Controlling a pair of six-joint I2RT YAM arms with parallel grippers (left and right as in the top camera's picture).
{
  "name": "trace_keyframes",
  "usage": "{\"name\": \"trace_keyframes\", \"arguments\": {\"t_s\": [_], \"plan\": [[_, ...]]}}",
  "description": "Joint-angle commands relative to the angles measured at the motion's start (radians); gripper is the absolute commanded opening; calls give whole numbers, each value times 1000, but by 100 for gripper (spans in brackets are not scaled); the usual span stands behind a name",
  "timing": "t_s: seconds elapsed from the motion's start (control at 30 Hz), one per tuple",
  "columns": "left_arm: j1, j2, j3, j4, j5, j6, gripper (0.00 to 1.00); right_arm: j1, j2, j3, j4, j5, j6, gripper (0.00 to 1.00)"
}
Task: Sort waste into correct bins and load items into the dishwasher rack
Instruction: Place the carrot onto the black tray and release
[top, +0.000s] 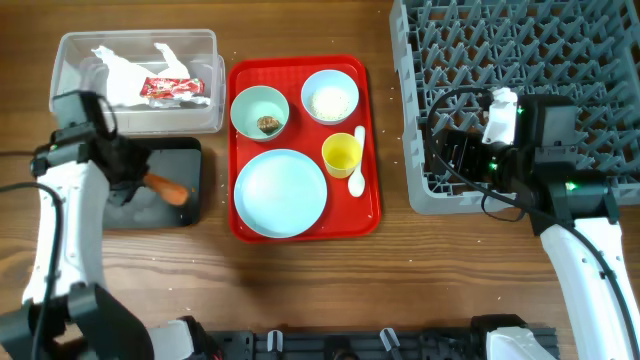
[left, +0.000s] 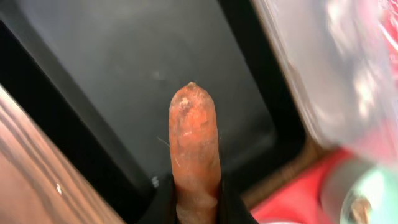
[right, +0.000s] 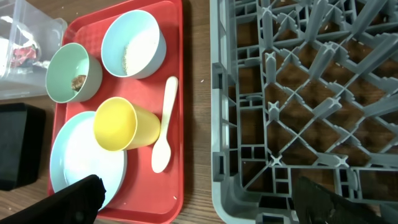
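My left gripper (top: 150, 182) is shut on the orange carrot stick (left: 194, 146) and holds it over the black tray (top: 190, 205), also in the left wrist view (left: 112, 74). The clear tub (top: 135, 115) holds the crumpled napkin (top: 120, 72) and the red-and-white wrapper (top: 172, 88). On the red serving tray (top: 372, 150) are the blue plate (top: 280, 192), a bowl with a brown scrap (top: 259, 110), a bowl with rice (top: 330, 97), the yellow cup (top: 342, 154) and the white spoon (top: 357, 165). My right gripper (right: 205, 205) is open and empty, over the grey rack's (top: 520, 60) front left corner.
The rack (right: 305, 93) fills the right side. The red serving tray (right: 186, 93) lies close to the rack's left edge with a strip of wooden table between them. The tub and the black tray sit against the red tray's left side.
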Motion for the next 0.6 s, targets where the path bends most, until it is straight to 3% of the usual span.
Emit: {"name": "trace_keyframes", "arguments": {"t_s": [0.0, 0.1, 0.2, 0.33, 0.37, 0.4, 0.5, 0.57], "plan": [[94, 82, -72, 91, -21, -10, 4, -3, 5, 18, -6, -9, 4, 100], [122, 154, -89, 170, -21, -10, 8, -3, 5, 18, -3, -10, 5, 100], [122, 222, -89, 202, -21, -10, 24, -3, 5, 18, -6, -10, 5, 100], [122, 262, -89, 207, -21, -10, 36, -3, 5, 18, -8, -10, 24, 100], [122, 261, -87, 207, -18, -10, 46, -3, 5, 18, -6, -11, 33, 100], [123, 256, -82, 198, 9, 9, 72, -3, 5, 18, -2, -18, 34, 100], [122, 246, -26, 134, 109, 100, 95, -3, 5, 18, 4, -35, 35, 100], [122, 239, 68, 35, 145, 134, 100, -3, 5, 18, 4, -35, 34, 100]]}}
